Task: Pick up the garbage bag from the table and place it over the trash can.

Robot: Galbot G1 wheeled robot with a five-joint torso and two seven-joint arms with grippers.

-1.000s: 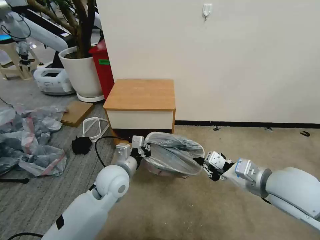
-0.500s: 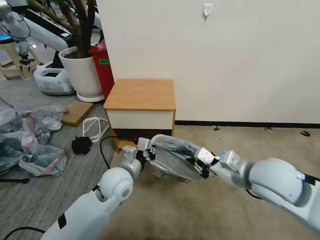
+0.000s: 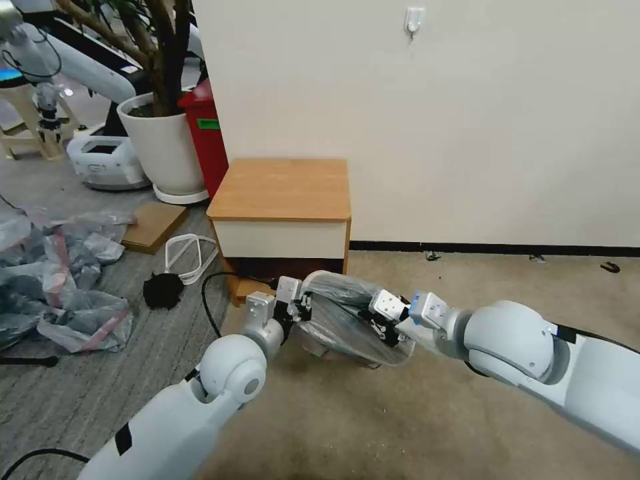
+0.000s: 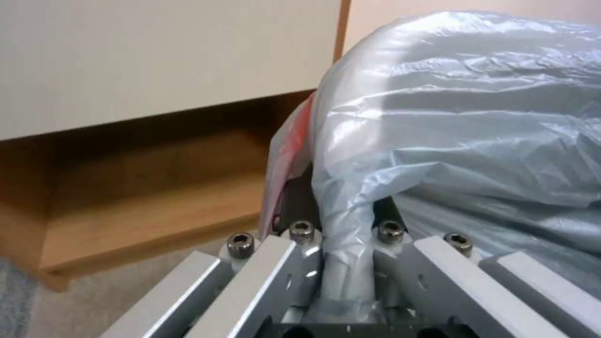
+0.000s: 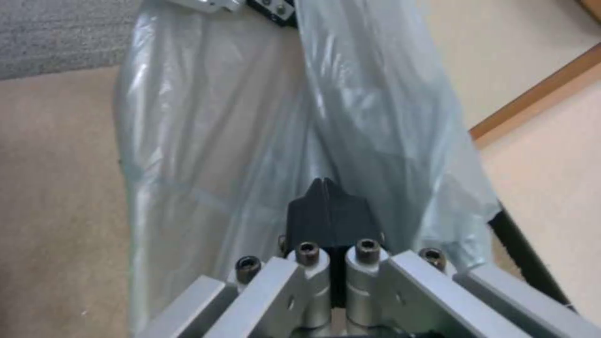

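The right gripper (image 3: 379,321), clamped on the bag (image 3: 347,313) like the left gripper (image 3: 298,308), has moved inward, narrowing the mouth and slackening the stretch over the can (image 3: 320,348).

- Open beige carpet (image 3: 467,280) lies right of the bag.
- The light-wood nightstand table (image 3: 280,207) blocks just beyond.
- A black cable (image 3: 213,293) loops at left.

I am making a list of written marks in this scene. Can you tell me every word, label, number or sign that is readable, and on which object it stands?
No text can be read in these views.
Green label on the red bin: too small and blurred to read.
The garbage bag, the table and both arms carry no visible writing.
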